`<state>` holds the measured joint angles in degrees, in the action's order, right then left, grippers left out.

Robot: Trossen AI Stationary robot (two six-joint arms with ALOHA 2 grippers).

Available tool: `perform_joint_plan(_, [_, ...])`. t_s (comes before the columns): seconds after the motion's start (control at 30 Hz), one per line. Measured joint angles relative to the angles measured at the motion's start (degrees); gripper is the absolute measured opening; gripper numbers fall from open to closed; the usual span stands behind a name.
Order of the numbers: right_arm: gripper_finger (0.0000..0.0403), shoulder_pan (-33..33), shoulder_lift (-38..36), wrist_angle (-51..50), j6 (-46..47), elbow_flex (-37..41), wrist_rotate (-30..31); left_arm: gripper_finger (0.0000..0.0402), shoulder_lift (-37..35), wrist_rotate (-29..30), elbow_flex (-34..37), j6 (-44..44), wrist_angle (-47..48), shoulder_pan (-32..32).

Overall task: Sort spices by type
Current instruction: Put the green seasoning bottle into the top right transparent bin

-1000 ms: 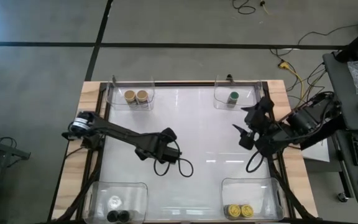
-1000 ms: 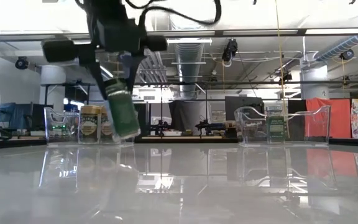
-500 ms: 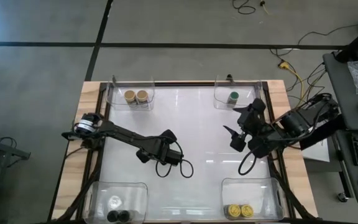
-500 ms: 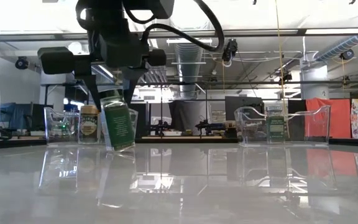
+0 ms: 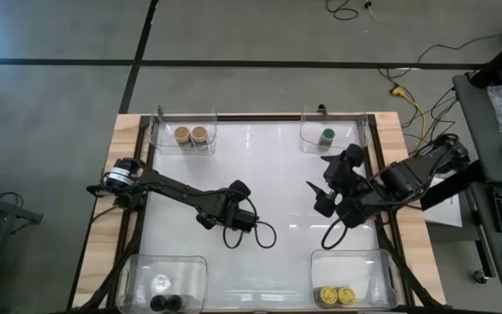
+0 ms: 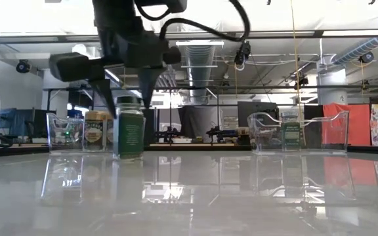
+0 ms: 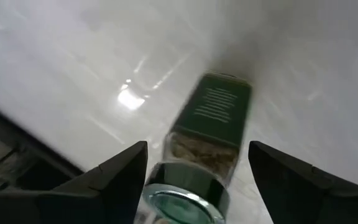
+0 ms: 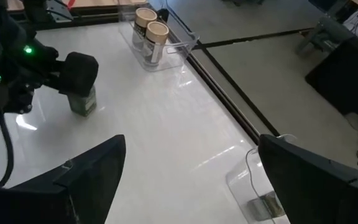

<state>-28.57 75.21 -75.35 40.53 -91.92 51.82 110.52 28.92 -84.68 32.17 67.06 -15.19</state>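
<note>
The green-lidded jar (image 6: pixel 130 128) stands upright on the white counter (image 5: pixel 277 166), near the middle and a little toward the left. The left pincer (image 7: pixel 194 180) sits directly over it, its fingers (image 7: pixel 120 177) spread to either side of the glass with a visible gap on both sides, so nothing is gripped. The right pincer (image 8: pixel 188 180) hovers wide open and empty over the counter's right half, near the far right tub (image 5: pixel 342 138) that holds the other green jar (image 5: pixel 327 136).

The main risk looks to be the left arm's retreat: its fingers straddle the lid closely, and a sideways pull rather than a straight lift could clip the jar and tip or roll it. If the right pincer is meant to collect it, the two arms are close enough that an early approach could bring them into contact. A grasp taken low or off-centre could also knock the narrow jar over. The tan pair (image 5: pixel 191 135), yellow pair (image 5: pixel 335 296) and black pair (image 5: pixel 166 303) already sit in their own corner tubs
</note>
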Motion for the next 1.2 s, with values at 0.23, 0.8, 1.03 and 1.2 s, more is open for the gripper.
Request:
perform_joint_plan(0.23, [0.0359, 1.47, 0.01, 0.98, 0.0, 0.0, -2.33, 0.0279, -0.08, 3.24, -0.02, -4.63, -2.18, 0.21])
perform_joint_plan(0.8, [0.0359, 2.96, -0.15, 0.83, -0.17, 0.0, -2.36, 0.0313, -22.13, -2.79, 9.86, -37.63, -2.82, 0.74])
perform_joint_plan(1.03, [0.0359, 3.99, 0.33, 0.96, -0.07, 0.0, -2.74, 0.0309, -31.84, -6.55, 27.37, -57.4, -19.93, 1.32])
perform_joint_plan(1.2, [0.0359, 4.04, 0.8, 1.11, 0.69, 0.0, -3.71, 0.0306, -32.63, -5.19, 35.11, -64.24, -28.52, 1.95])
